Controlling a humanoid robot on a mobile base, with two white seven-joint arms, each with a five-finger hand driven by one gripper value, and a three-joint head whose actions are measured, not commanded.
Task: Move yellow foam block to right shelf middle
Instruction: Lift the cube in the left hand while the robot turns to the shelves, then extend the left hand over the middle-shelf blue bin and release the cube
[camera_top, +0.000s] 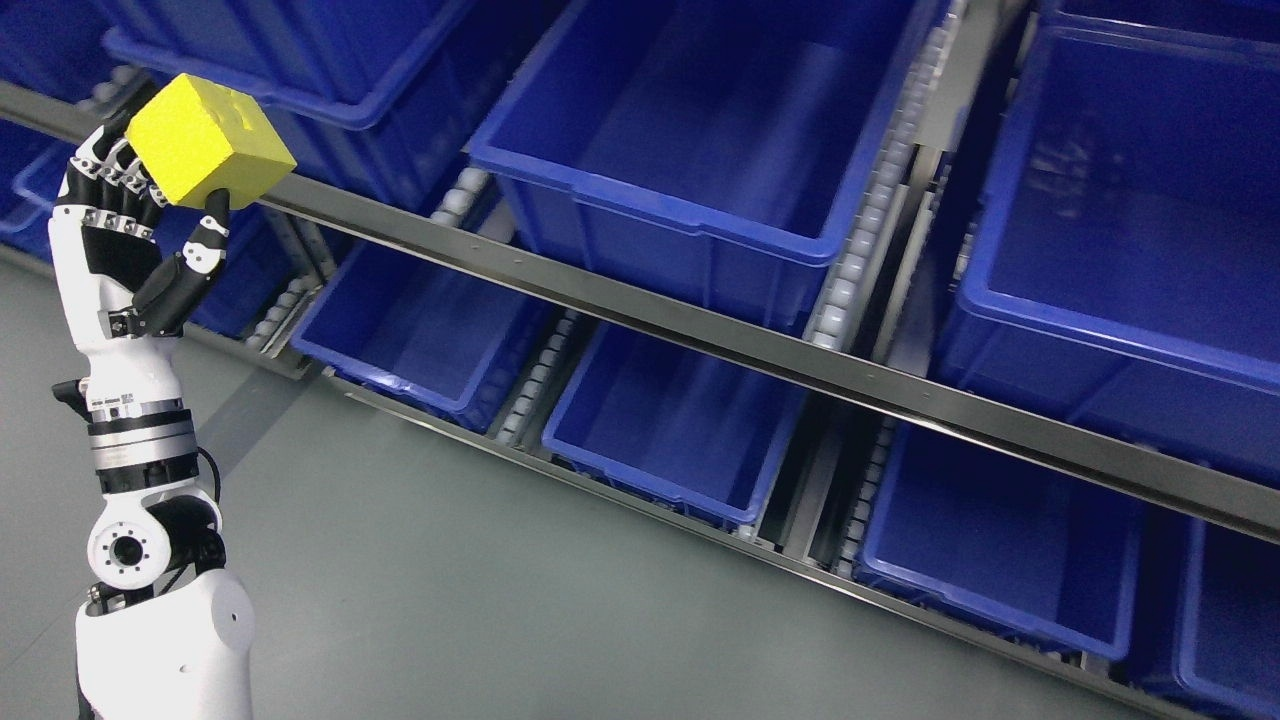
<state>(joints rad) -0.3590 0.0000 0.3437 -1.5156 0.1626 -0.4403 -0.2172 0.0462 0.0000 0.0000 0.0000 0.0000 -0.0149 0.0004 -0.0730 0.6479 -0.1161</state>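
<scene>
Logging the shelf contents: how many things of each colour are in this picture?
Yellow: 1, the foam block held in the left hand.
Blue: the bins, at least 8, some cut off by the picture's edges.
Total: at least 9.

The foam block (208, 140) was bright yellow, with small dark marks on one face. The left hand (120, 240) was white with black joints, its fingers (205, 245) banded black and white. The bins (720, 150) were deep blue. The shelf rail (700, 330) was dull grey metal, the rollers (860, 250) pale grey, and the floor (450, 600) plain grey.
</scene>
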